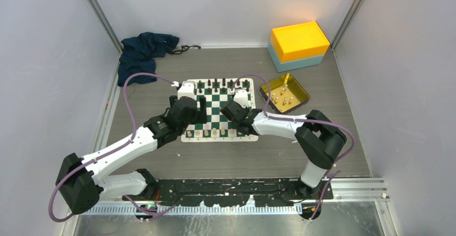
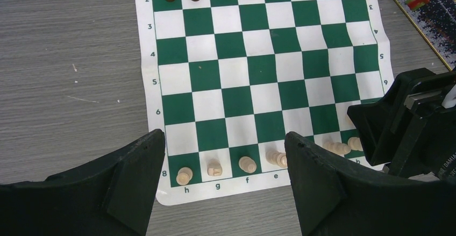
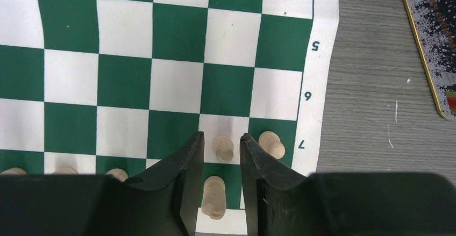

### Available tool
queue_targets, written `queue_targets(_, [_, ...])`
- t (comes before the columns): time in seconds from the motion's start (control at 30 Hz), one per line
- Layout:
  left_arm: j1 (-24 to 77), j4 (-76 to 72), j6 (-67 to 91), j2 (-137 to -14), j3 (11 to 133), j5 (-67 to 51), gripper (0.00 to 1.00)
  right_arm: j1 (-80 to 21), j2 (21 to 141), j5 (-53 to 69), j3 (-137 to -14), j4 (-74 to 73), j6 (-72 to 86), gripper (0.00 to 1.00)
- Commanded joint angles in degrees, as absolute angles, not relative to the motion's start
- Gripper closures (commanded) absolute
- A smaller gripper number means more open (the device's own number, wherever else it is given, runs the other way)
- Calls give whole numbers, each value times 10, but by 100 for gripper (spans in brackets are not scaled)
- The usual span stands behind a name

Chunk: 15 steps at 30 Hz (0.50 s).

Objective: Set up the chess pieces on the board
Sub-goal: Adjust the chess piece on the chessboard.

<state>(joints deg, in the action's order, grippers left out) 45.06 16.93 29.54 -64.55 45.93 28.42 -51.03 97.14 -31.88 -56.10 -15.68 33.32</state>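
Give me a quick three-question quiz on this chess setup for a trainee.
1. True or false: the left jaws grip a piece.
2. Where do the spare cream pieces lie? A) gold tray B) yellow box C) blue cloth
3. What stands between the right jaws?

Key:
1. False. They are wide open and empty.
2. A.
3. A cream pawn on row 7 of the board, with a small gap on either side.
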Motion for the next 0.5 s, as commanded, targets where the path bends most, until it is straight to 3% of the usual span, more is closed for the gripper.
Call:
queue_targets(0.0, [453, 142, 295, -638, 462, 293, 18, -515, 948, -326, -592, -153, 323, 63])
queue_targets(0.3, [453, 145, 296, -635, 469, 295, 18, -508, 910, -366, -632, -174, 299, 63])
queue_targets(0.47, [453, 148, 296, -639, 480, 298, 17, -451, 872, -389, -633, -180, 296, 63])
